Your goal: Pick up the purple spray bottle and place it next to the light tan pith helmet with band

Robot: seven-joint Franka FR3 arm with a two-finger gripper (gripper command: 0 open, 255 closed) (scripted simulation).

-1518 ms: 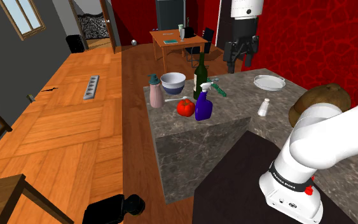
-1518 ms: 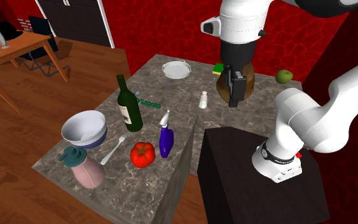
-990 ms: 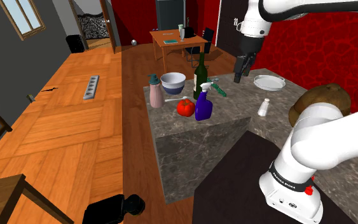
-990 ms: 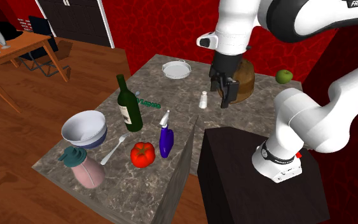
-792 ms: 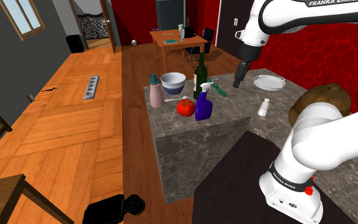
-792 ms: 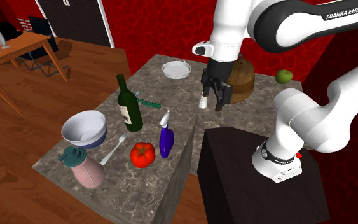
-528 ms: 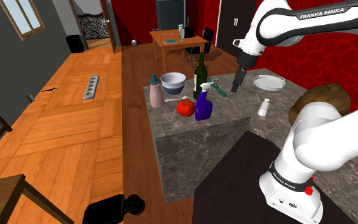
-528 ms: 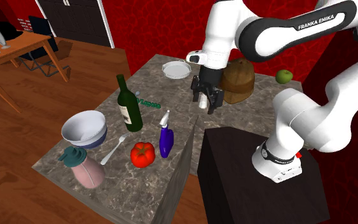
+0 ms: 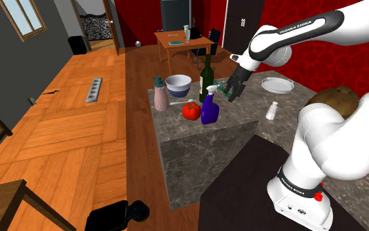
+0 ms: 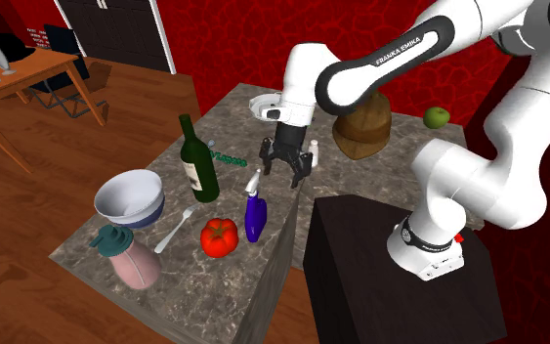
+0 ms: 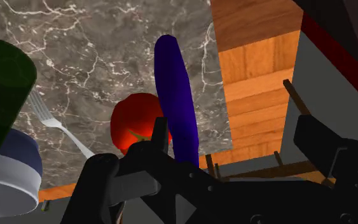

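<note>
The purple spray bottle [image 9: 209, 109] [image 10: 255, 215] with a white nozzle stands upright near the front edge of the marble counter [image 10: 263, 137], beside a red tomato [image 10: 219, 236]. My gripper [image 10: 282, 170] [image 9: 232, 91] hovers open just above and behind the bottle's nozzle, with nothing between its fingers. In the wrist view the bottle [image 11: 175, 108] is straight ahead of the hand, and the tomato [image 11: 135, 121] sits beside it. The brown pith helmet [image 10: 362, 125] [image 9: 334, 102] rests at the far side of the counter, near the stand.
A green wine bottle [image 10: 197, 159], a white bowl [image 10: 129, 195], a fork [image 10: 175, 231] and a pink dispenser [image 10: 131, 257] crowd the counter beyond the spray bottle. A salt shaker [image 10: 313, 153] and a plate [image 10: 271, 107] lie between bottle and helmet. A green apple [image 10: 436, 117] sits behind the helmet.
The arm has swung down from high up, well to the side of the helmet, across the counter past the salt shaker, to just above the spray bottle. The fingers stayed open. Nothing on the counter moved.
</note>
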